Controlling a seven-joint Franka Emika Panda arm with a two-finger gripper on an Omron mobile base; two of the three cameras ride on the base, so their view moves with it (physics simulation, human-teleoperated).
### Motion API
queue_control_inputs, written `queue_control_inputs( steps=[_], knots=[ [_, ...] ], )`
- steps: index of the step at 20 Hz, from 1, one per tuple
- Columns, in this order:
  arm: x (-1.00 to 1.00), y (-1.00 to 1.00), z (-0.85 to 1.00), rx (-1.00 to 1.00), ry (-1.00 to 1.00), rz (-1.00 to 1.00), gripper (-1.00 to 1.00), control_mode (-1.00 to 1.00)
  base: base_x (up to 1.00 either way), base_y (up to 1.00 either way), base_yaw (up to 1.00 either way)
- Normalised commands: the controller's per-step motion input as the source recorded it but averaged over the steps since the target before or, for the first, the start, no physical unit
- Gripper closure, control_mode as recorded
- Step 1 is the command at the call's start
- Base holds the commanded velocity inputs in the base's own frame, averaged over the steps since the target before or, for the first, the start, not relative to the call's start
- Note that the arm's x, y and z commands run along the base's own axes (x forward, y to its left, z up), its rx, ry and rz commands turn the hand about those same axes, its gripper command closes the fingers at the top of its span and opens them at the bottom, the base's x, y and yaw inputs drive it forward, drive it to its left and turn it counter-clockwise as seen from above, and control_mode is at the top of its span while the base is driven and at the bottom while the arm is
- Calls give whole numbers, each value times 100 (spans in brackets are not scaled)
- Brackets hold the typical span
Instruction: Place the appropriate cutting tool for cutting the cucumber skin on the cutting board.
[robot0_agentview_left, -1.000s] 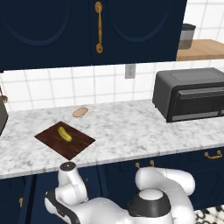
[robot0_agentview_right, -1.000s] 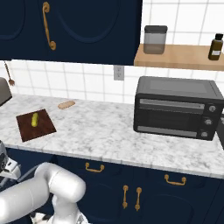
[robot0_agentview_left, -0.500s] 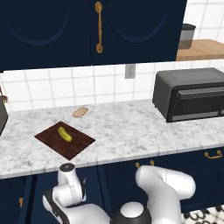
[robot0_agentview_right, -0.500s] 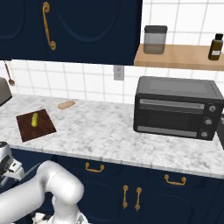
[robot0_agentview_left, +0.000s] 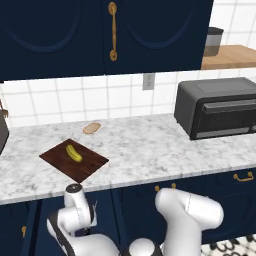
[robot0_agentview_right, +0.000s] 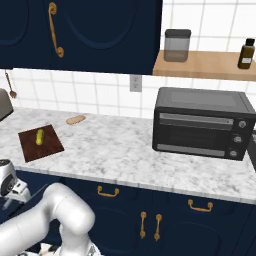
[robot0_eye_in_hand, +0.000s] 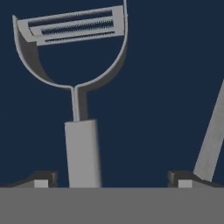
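In the hand view the grey metal peeler (robot0_eye_in_hand: 82, 151) lies close ahead on a dark blue surface, its forked head and blade pointing away from me. My gripper (robot0_eye_in_hand: 111, 180) is open; the peeler's straight handle runs down between the two fingertips (robot0_eye_in_hand: 41, 179), nearer the left one, with a gap on both sides. The hand (robot0_agentview_left: 75, 196) hangs low, below the counter's front edge. On the counter the small yellow-green cucumber (robot0_agentview_left: 74, 153) (robot0_agentview_right: 39, 137) rests on the dark reddish-brown cutting board (robot0_agentview_left: 87, 167) (robot0_agentview_right: 51, 146).
A slanted grey bar of another utensil (robot0_eye_in_hand: 213, 135) lies right of the peeler. A tan bread slice (robot0_agentview_left: 91, 128) sits behind the board. A black toaster oven (robot0_agentview_left: 217, 107) stands at the counter's right. Dark blue cabinet doors hang above the marble counter (robot0_agentview_left: 145, 145).
The arm's elbow has barely moved in both base views. The hand has stayed low under the counter edge.
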Motion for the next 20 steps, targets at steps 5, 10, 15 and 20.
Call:
queue_control_inputs(
  steps=[5,10,15,20],
  knots=[
    [-38,1,-70,0,0,-3,100,-100,0,0,0],
    [-59,0,-73,0,-1,-4,100,-100,0,0,0],
    [-20,0,-21,0,-6,-6,100,-100,0,0,0],
    [-23,0,60,7,-2,-2,100,-100,0,0,0]
  ],
)
